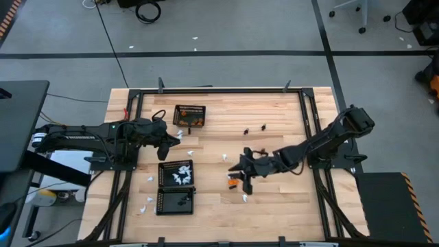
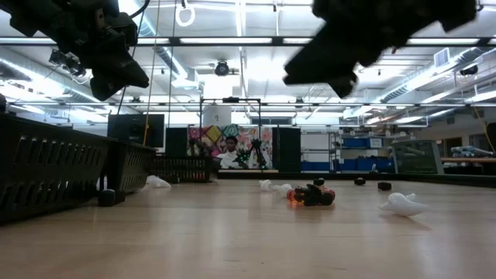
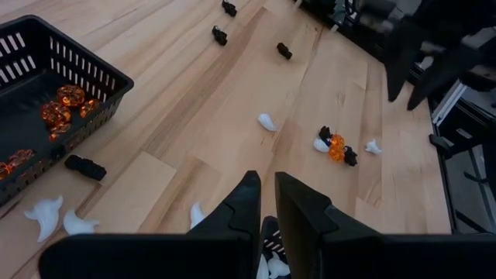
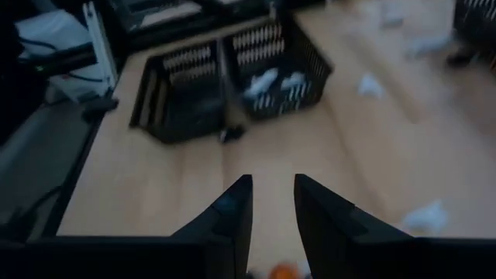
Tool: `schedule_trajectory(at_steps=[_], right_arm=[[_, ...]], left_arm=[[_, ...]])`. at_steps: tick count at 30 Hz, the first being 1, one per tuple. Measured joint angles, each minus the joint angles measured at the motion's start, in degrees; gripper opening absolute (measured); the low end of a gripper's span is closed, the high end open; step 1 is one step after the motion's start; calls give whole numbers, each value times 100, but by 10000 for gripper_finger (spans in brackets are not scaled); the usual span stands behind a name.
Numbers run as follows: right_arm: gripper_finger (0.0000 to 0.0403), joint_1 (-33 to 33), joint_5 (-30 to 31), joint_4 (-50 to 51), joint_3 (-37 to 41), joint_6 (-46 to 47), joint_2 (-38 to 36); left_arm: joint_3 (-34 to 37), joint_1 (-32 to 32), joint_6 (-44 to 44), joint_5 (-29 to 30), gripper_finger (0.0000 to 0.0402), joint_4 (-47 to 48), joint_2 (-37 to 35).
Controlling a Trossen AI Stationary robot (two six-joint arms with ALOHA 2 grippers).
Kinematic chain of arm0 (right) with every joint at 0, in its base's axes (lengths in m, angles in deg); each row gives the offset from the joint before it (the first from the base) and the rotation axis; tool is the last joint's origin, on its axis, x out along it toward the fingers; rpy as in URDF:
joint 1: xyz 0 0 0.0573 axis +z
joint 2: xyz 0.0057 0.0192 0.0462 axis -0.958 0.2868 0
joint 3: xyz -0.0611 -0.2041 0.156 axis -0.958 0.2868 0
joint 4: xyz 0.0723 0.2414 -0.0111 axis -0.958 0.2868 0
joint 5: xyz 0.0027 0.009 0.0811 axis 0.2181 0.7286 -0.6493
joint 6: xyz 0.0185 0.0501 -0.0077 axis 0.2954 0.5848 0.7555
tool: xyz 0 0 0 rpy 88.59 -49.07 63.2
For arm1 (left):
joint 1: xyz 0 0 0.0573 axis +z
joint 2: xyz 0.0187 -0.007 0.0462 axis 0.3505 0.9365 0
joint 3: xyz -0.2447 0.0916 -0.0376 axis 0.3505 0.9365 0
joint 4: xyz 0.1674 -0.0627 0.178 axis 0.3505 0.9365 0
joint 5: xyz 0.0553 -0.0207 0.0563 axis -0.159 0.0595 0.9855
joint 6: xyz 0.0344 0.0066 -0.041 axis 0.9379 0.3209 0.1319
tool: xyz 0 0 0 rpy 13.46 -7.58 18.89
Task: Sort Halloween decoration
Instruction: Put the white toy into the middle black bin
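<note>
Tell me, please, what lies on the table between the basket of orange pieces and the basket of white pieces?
In the high view, white pieces lie on bare wood between the orange basket and the white basket, under the left gripper.

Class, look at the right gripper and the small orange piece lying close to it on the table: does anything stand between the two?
Nothing visible does. The right gripper hovers by the orange piece, with a black piece right beside it. A white piece lies just beyond, not between.
</note>
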Motion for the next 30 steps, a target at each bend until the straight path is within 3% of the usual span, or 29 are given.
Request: schedule_trajectory(at_steps=[5,12,21,30], right_arm=[[102,345,-180,-762,618,952,-22],[102,701,-58,-738,858,1080,-31],[102,851,473,-930,932,1735,-28],[102,1113,1559,-317,932,1610,-26]], left_arm=[[0,0,0,0,50,-20,0],[0,0,2,0,50,-44,0],[0,0,2,0,50,-42,0],[0,0,2,0,50,-42,0]])
